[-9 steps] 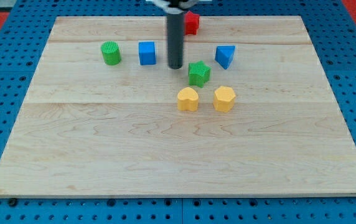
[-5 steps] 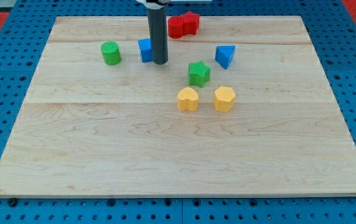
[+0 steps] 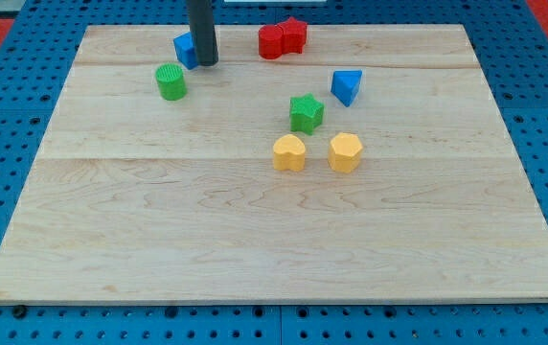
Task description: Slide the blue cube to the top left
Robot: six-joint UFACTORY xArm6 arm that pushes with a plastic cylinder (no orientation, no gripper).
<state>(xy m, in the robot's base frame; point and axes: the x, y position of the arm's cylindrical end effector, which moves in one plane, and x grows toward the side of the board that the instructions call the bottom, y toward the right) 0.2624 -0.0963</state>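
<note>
Near the wooden board's [image 3: 274, 240] top edge, left of centre, the blue cube [image 3: 184, 48] shows most of its blue face, though my tip [image 3: 204, 63] stands against the cube's right side and the rod hides the rest; contact looks likely but I cannot confirm it. Just below the cube sits the green cylinder [image 3: 171, 81]. Bare board lies between the cube and the board's top-left corner.

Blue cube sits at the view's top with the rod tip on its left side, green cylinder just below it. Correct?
Not quite. The camera view shows my tip on the right side of the blue cube, not the left, partly covering it. The rest holds: the cube is near the view's top, and the green cylinder lies just below it.
</note>
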